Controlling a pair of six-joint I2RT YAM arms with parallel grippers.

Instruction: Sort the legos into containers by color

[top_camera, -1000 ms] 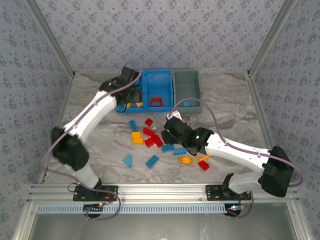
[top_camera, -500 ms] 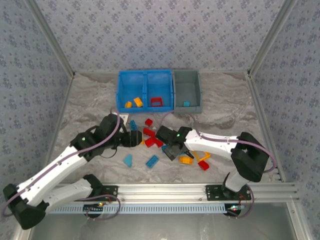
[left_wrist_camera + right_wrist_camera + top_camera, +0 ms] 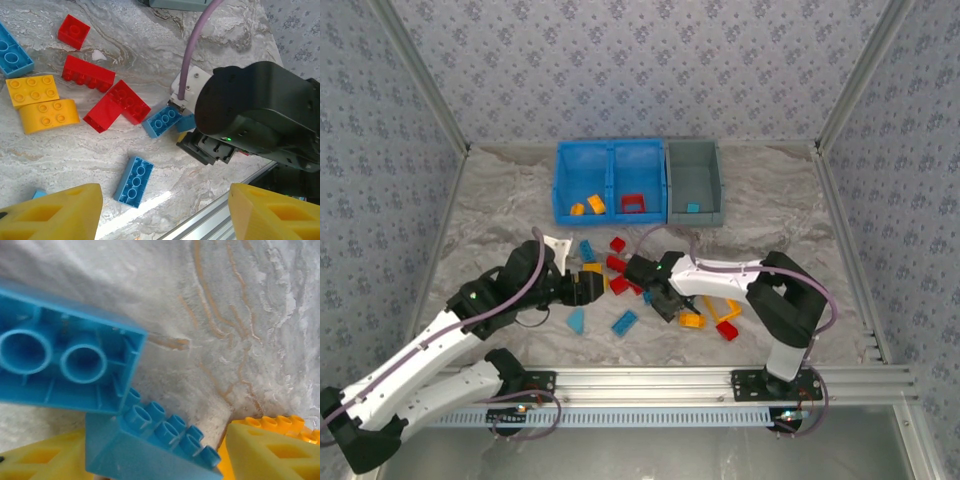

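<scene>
Left gripper (image 3: pixel 163 201) wide, empty, above scattered legos (image 3: pixel 119 103); right gripper (image 3: pixel 156 456) straddles blue brick (image 3: pixel 131 446) at frame bottom; gripped or not, cannot tell.

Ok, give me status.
Left gripper open, empty. Right gripper astride light blue brick, grip unclear. Overturned blue brick right beside it.
</scene>
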